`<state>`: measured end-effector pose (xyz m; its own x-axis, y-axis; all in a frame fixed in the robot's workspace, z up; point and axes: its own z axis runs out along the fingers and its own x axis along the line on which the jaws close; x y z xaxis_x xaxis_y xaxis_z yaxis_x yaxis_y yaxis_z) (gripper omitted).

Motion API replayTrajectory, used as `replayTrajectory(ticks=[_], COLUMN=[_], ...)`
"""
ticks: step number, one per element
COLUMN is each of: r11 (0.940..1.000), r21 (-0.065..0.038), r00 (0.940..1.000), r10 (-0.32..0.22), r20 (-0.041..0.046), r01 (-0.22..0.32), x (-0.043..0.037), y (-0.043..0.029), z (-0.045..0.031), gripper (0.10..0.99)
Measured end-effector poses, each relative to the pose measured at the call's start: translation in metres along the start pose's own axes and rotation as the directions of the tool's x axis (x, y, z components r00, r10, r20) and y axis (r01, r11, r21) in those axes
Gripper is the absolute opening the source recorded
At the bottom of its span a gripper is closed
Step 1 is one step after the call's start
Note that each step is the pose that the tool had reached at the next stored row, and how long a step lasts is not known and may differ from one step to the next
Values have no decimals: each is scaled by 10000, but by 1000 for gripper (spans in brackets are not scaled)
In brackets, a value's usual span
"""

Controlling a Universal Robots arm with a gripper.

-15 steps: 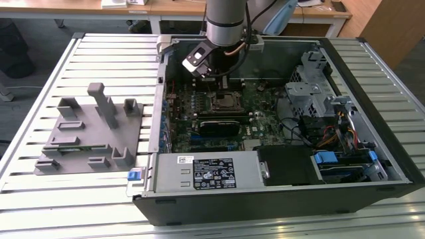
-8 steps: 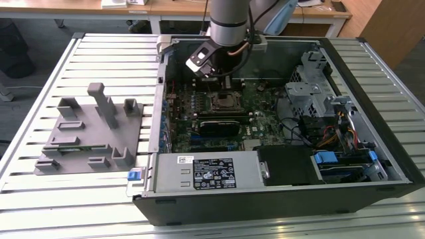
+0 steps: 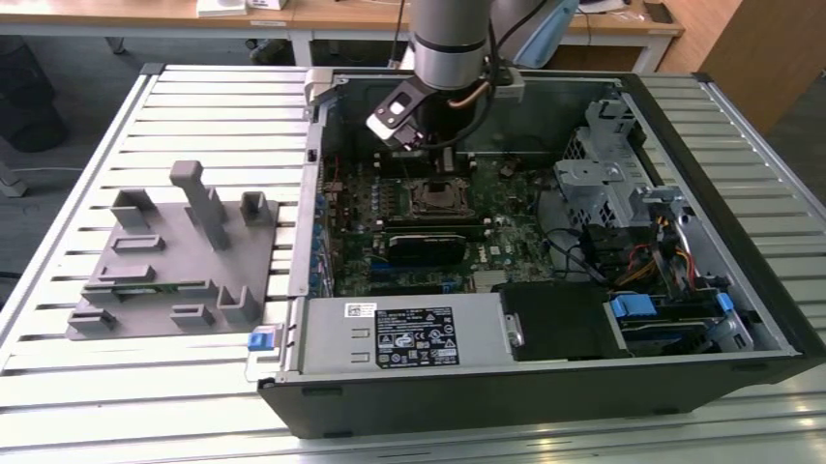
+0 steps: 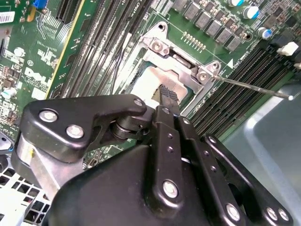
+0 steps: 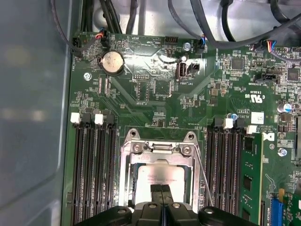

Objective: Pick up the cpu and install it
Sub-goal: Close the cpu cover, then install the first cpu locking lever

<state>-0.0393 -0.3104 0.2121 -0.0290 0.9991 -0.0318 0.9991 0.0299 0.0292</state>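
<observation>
Your claw point(image 5: 161, 189) has its fingers pressed together, with the tips right over the cpu point(image 5: 157, 175). You can see the cpu lying flat inside the metal socket frame point(image 5: 126, 165), mid-motherboard point(image 5: 155, 99), between the two banks of memory slots point(image 5: 91, 174).
</observation>
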Motion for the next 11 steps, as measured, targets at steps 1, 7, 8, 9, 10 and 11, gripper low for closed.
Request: replayTrajectory(ticks=[1, 7, 8, 9, 10, 11], r11=[10000, 10000, 10000, 10000, 10000, 10000], r21=[0, 2, 1, 1, 0, -1], r00=[10000, 10000, 10000, 10000, 10000, 10000], r10=[1, 1, 1, 1, 1, 1], r20=[0, 2, 1, 0, 0, 0], r01=[-1, -1, -1, -1, -1, -1], x=[0, 0, -1, -1, -2, -2], y=[6, 14, 15, 15, 15, 16], z=[0, -8, -18, -31, -48, -67], gripper=[106, 106, 106, 106, 106, 106])
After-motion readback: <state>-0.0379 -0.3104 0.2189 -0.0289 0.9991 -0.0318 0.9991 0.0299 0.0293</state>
